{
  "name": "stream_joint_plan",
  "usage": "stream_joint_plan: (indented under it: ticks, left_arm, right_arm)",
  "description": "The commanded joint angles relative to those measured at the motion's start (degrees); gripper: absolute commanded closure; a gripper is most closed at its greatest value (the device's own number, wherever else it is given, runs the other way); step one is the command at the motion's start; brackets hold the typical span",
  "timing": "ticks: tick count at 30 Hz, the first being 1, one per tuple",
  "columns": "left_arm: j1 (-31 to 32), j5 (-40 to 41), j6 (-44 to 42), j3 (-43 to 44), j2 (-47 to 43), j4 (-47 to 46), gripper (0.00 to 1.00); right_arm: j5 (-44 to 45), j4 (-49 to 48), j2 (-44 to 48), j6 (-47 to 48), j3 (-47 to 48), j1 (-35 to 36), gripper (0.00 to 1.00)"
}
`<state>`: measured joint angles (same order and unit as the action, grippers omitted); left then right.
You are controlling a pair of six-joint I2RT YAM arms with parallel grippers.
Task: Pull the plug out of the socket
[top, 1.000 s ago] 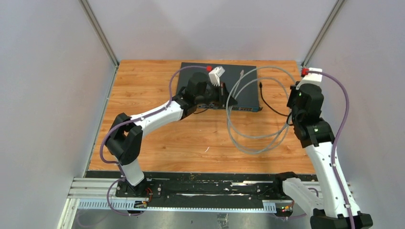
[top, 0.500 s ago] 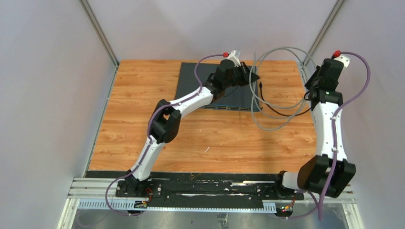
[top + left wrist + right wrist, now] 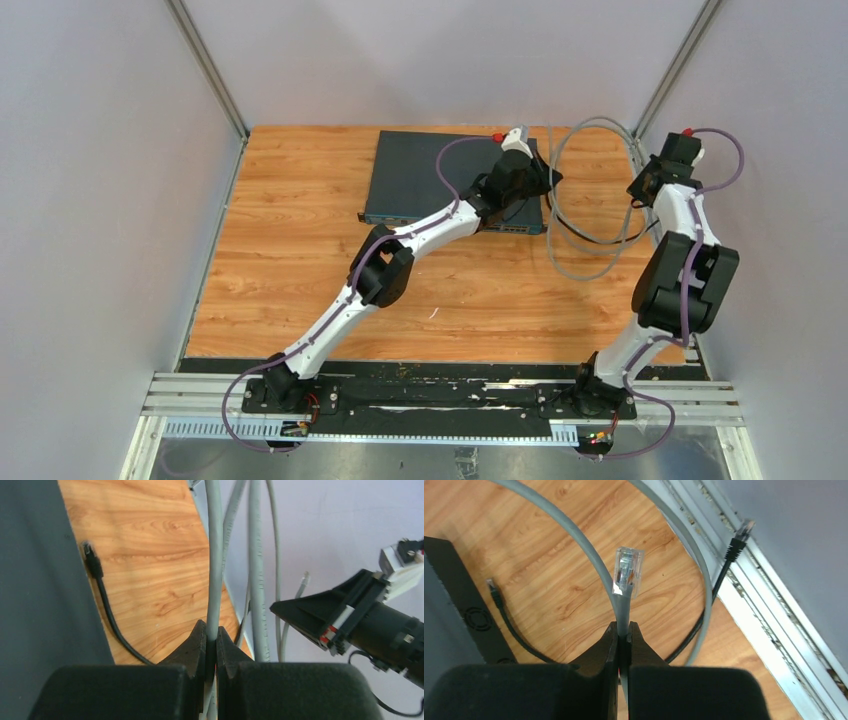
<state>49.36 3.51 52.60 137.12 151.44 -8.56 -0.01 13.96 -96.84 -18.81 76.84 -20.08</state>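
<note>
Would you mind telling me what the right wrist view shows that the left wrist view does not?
Only the right wrist view: the fan grille in the network switch's side. Only the left wrist view: the left gripper shut on the grey cable. Both: the clear plug on the end of the grey cable, out of any socket, just past the shut right gripper, and the black cable lying on the wooden table beside the network switch.

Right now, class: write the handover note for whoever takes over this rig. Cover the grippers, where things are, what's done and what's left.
Left gripper: shut on the grey cable, by the network switch's right end.
Right gripper: shut on the same cable just below its clear plug.
Black cable lies loose on the table.
Done: the plug is out, clear of the switch.
Left: probably only to lay the cable down and release.
</note>
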Motion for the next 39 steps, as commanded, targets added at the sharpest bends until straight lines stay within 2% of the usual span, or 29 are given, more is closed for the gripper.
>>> stream_joint_plan:
  ticks: [1,4,6,7,12,15,19,24,29,31,34,38,39]
  left_arm:
    - [1.70,4.49,-2.27,1.61,1.69,1.25,0.92]
    - [1.69,4.11,-3.77,1.58,1.84,2.56,0.83]
    - [1.70,3.59,-4.90,1.65,1.52,4.07,0.67]
    - [1.70,3.30,-5.93,1.64,1.18,5.25,0.55]
    - [1.48,2.27,-13.62,-0.65,-3.59,14.06,0.31]
    - [0.82,2.11,-17.21,-2.48,-7.53,19.42,0.02]
    - [-0.74,0.99,-21.33,-6.93,-14.24,25.62,0.00]
    - [-1.85,2.29,-24.76,-16.69,-22.12,26.74,0.00]
    - [-3.41,2.94,-25.65,-18.13,-27.12,30.91,0.00]
    - [-4.45,2.83,-25.66,-21.28,-30.35,30.98,0.00]
    - [-6.86,3.49,-25.87,-30.27,-37.09,29.53,0.00]
    - [-12.77,4.22,-24.28,-47.38,-47.77,25.33,0.00]
    - [-15.31,3.90,-23.63,-51.12,-50.35,24.08,0.00]
  right_arm:
    - [-5.78,-1.19,-5.90,-3.11,3.48,-0.28,1.00]
    - [-5.78,-1.21,-9.84,-2.55,5.54,-0.25,1.00]
    - [-5.55,-0.82,-12.43,-2.01,7.00,-0.27,1.00]
    - [-5.21,-0.66,-13.36,-1.87,7.75,-0.36,1.00]
    - [-3.41,0.11,-17.55,-0.94,11.49,-0.59,1.00]
    - [-2.51,1.84,-20.30,-0.38,14.76,-0.81,1.00]
    - [-0.76,3.57,-22.50,0.46,18.41,-1.94,1.00]
    - [-0.36,4.06,-21.05,2.93,18.65,-3.52,1.00]
    - [0.85,4.11,-20.26,4.11,19.02,-4.18,1.00]
    - [3.16,4.19,-20.02,5.28,19.64,-4.34,1.00]
    - [5.94,5.18,-19.44,6.76,20.99,-4.80,1.00]
    - [5.07,5.29,-18.13,8.80,21.27,-5.15,1.00]
    - [3.44,5.45,-17.78,9.42,21.06,-5.11,0.96]
